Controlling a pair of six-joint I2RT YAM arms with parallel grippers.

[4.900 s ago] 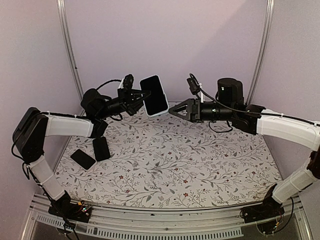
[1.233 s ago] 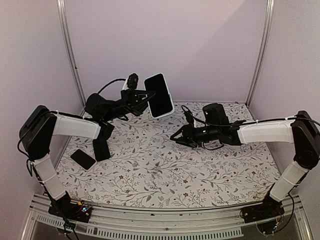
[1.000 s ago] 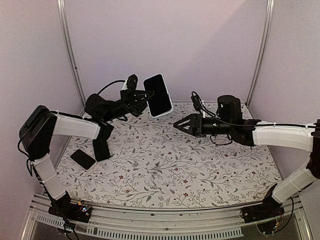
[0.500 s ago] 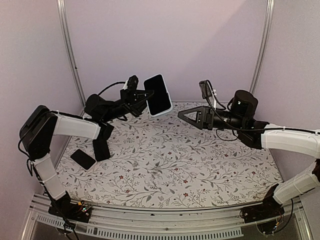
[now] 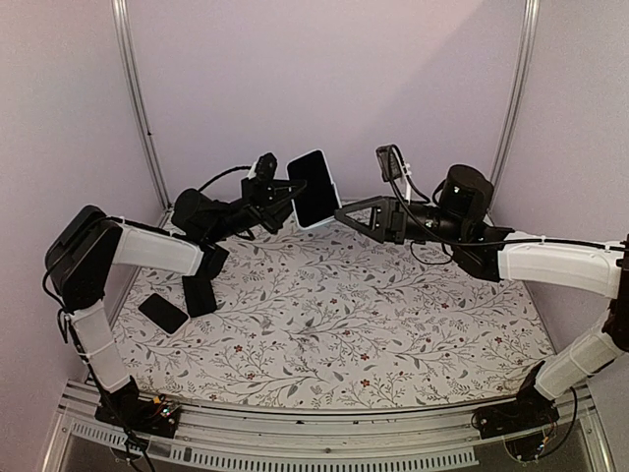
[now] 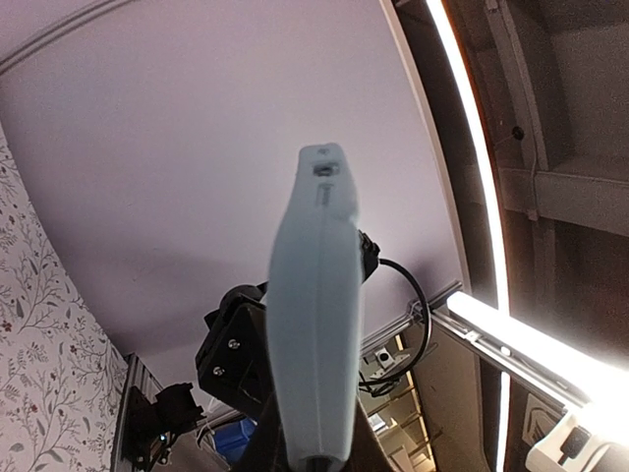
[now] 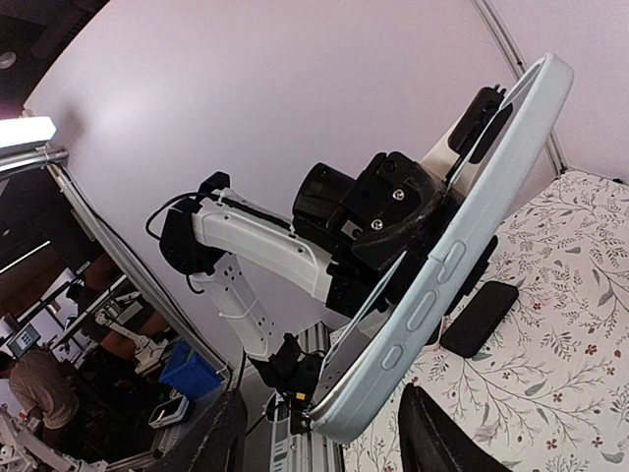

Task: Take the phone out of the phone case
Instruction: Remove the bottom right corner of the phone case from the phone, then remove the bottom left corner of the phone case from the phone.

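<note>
Here the left tool pinches the pale plastic case holding the black phone, upright; the right tool, half-spread, hovers just right.

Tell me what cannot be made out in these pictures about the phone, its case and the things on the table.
- Left wrist view: the phone case is edge-on and blurred, hiding its front and where the left tool grips it.
- Right wrist view: the case shows mostly its side, so how deep the phone sits cannot be told.
- Top view: two dark flat items by the left arm are too small to identify; the arm covers one partly.
</note>
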